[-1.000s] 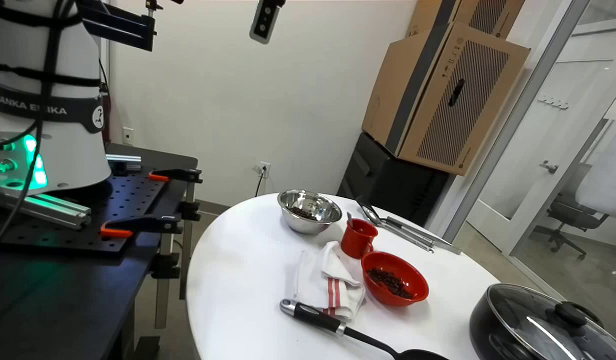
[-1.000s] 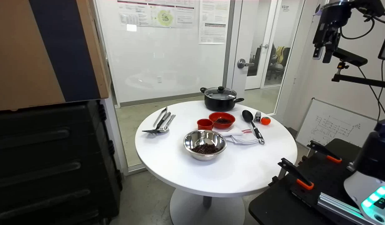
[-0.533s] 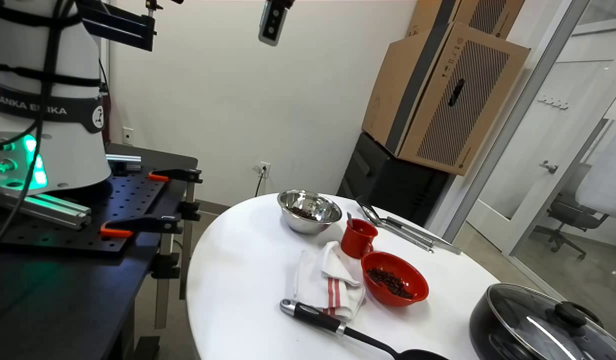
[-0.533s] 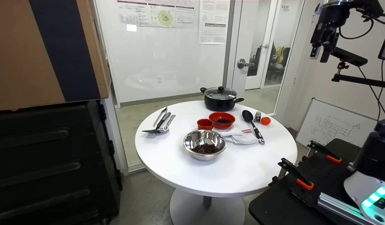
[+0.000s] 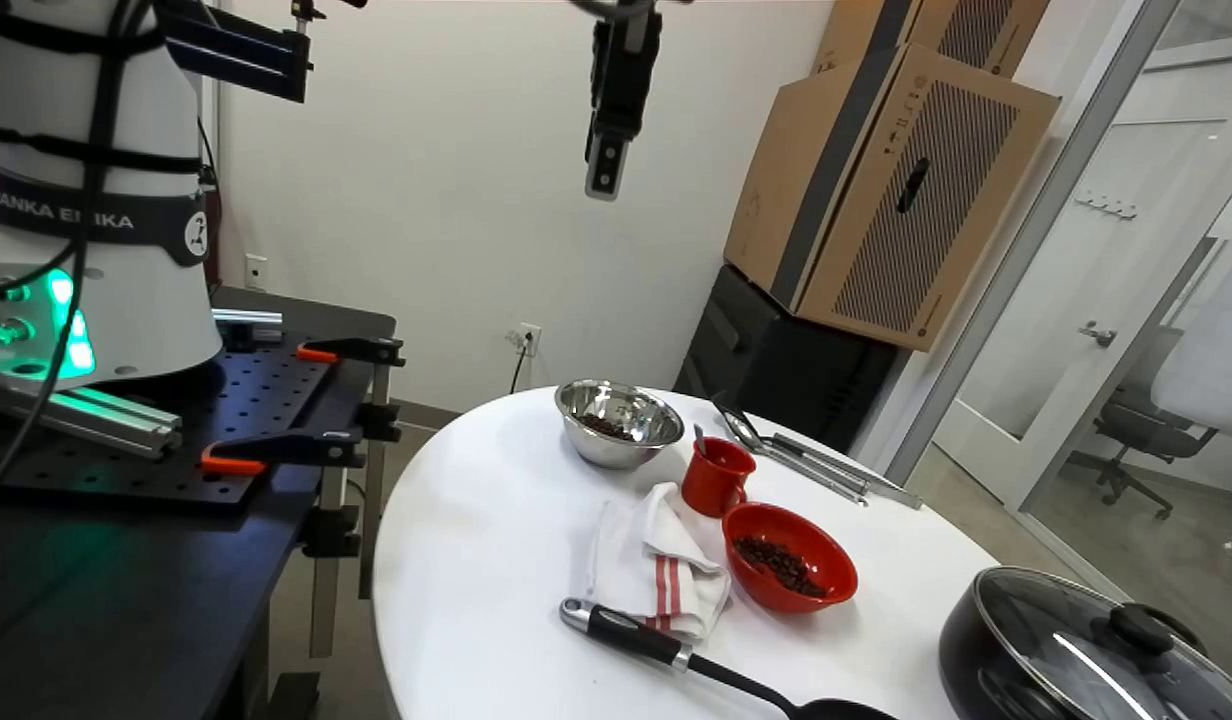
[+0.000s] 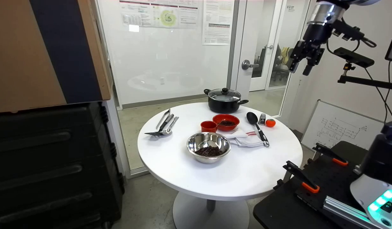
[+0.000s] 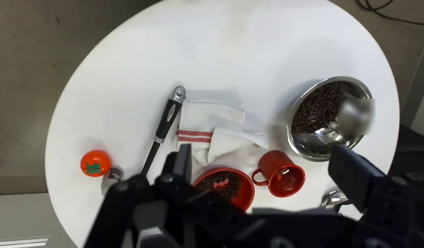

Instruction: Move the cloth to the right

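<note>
FREE: air above cloth [image 7: 215, 120], tabletop [image 7: 212, 51] toward robot base [image 5: 146, 315] | OBSTACLES NEARBY: red bowl [image 5: 824, 555], red mug [image 5: 714, 487], black-handled utensil [image 7: 162, 130]

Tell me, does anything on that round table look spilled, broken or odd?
Nothing looks spilled or broken: dark beans lie inside the steel bowl and red bowl. The cloth looks untidy, folded unevenly beside the red bowl. In the wrist view, a blurred patch covers part of the steel bowl.

Base band [image 5: 121, 218]: "FRANKA EMIKA", lower than the claw [image 6: 299, 71].
Posters [image 6: 159, 14]: print too small, left of the claw in an exterior view.
Whiteboard [image 6: 340, 127]: illegible handwriting, below the claw.
Cardboard box [image 5: 901, 200]: tiny symbols.
</note>
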`<state>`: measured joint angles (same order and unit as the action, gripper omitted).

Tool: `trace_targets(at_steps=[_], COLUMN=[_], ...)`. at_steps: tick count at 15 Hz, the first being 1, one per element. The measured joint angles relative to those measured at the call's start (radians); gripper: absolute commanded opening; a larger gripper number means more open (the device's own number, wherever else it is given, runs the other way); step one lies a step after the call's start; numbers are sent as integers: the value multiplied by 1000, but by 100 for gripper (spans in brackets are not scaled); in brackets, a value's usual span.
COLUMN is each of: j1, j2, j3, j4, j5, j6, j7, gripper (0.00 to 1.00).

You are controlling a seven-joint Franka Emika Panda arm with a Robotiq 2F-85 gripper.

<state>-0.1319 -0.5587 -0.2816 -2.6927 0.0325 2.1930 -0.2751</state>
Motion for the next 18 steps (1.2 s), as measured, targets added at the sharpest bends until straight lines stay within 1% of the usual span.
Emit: trace_targets(at_steps=[3, 7, 11, 12, 15, 18], j1=[25, 76, 90, 89, 79, 75], j2=[83, 214, 362, 403, 500, 526], j3=[20, 21, 30, 33, 46, 51], j4=[-28, -30, -10, 2, 43, 62], j5=[53, 165, 254, 264, 267, 267], j6=[101, 234, 393, 413, 415, 414], j7=[35, 36, 43, 56, 108, 120], gripper=[100, 100, 100, 100, 100, 100])
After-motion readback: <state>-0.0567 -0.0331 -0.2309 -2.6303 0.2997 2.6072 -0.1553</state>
